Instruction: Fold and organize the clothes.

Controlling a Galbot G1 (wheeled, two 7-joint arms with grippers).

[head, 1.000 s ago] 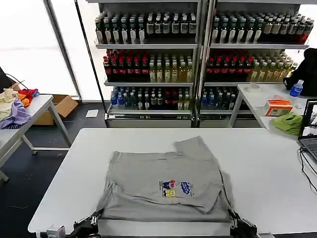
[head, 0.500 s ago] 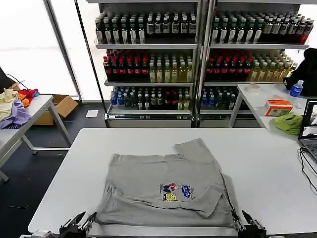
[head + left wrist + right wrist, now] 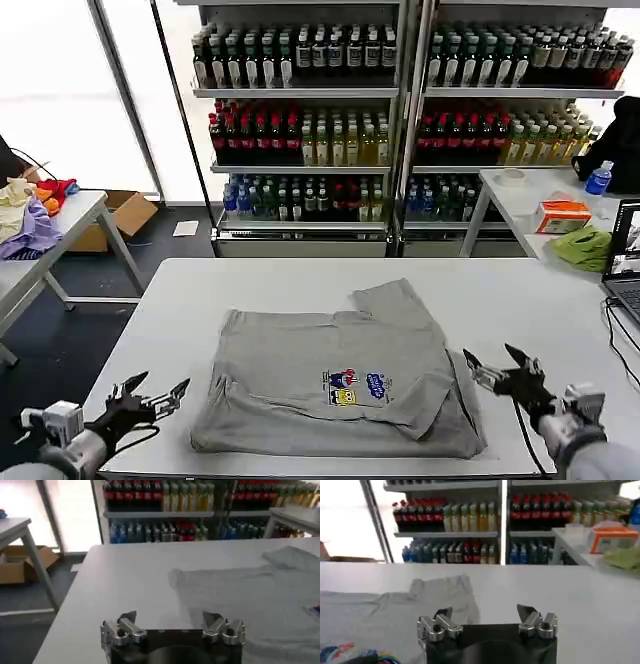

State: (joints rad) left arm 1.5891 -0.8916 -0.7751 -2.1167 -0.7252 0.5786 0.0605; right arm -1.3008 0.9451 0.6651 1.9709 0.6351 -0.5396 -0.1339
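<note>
While both hands hang open, the shirt [image 3: 335,375] lies between them.

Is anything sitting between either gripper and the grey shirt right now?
Nothing visible. The left gripper and right gripper are both open, flanking the grey shirt with only bare white table between each and the cloth.
</note>
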